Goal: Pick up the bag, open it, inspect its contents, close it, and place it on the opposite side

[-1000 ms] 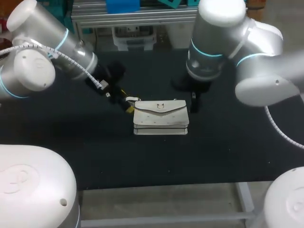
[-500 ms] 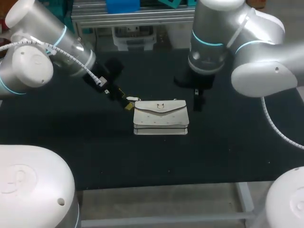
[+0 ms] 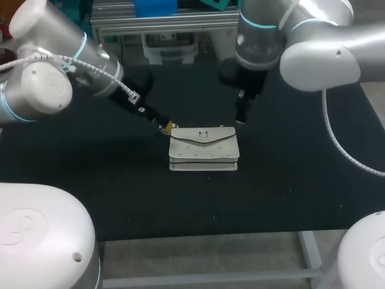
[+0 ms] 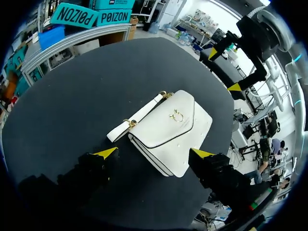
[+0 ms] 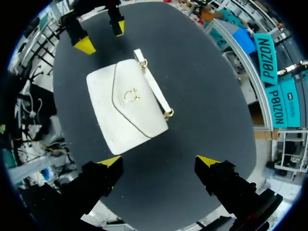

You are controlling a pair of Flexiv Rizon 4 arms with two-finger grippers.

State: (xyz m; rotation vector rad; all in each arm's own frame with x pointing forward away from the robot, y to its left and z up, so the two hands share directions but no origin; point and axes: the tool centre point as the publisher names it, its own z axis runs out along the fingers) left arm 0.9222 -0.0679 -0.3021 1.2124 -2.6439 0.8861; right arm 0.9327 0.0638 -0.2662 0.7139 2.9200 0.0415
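A white flap bag (image 3: 203, 149) with a gold clasp lies flat and closed in the middle of the black table; its strap (image 4: 137, 117) rests along its far edge. My left gripper (image 3: 166, 126) hovers open by the bag's far left corner. In the left wrist view the bag (image 4: 169, 130) sits ahead of and between that gripper's (image 4: 154, 154) spread fingers, untouched. My right gripper (image 3: 241, 115) hangs open above the table behind the bag's far right corner. From the right wrist, the bag (image 5: 126, 107) lies ahead of the open gripper (image 5: 159, 160), with my left gripper (image 5: 101, 36) beyond it.
The black table (image 3: 90, 180) carries nothing but the bag. Its front edge (image 3: 198, 236) runs across the near side. My right gripper (image 4: 224, 70) shows beyond the bag in the left wrist view.
My right arm has risen and drawn back from the bag's right end toward the far side. My left gripper has shifted slightly, staying at the bag's far left corner. The bag has not moved.
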